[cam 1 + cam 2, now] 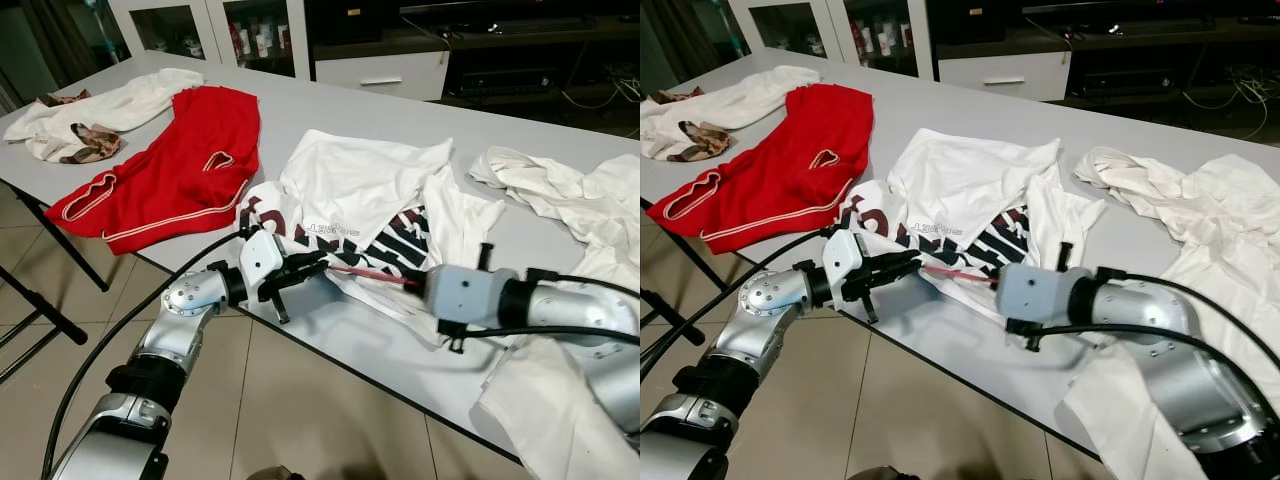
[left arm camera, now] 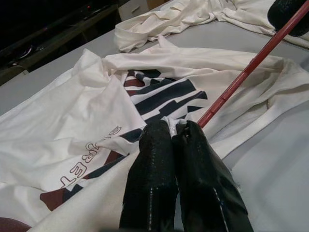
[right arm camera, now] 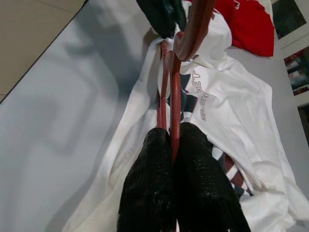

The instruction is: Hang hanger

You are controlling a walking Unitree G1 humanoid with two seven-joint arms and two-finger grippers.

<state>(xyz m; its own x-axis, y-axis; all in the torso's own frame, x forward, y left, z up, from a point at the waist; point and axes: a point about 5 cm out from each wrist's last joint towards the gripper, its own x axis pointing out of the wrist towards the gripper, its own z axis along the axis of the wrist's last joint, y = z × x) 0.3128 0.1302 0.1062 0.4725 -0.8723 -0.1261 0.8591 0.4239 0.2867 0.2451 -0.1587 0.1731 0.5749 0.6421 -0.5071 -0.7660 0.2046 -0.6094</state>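
A thin red hanger (image 1: 368, 274) lies low over the front edge of a white T-shirt (image 1: 360, 185) with black and red print, spread on the grey table (image 1: 330, 100). My right gripper (image 1: 415, 283) is shut on the hanger's end, as the right wrist view shows, the rods (image 3: 175, 87) running out between the fingers (image 3: 149, 159). My left gripper (image 1: 318, 264) meets the hanger's other end and is shut on a fold of the T-shirt's white fabric (image 2: 176, 124). The hanger's hook is hidden.
A red garment (image 1: 170, 165) lies to the left, a cream one (image 1: 100, 110) at the far left corner. Crumpled white clothes (image 1: 560, 190) cover the table's right side, one draping over the front edge (image 1: 540, 420). Cabinets (image 1: 380, 70) stand behind. A black table leg (image 1: 40, 310) is at the left.
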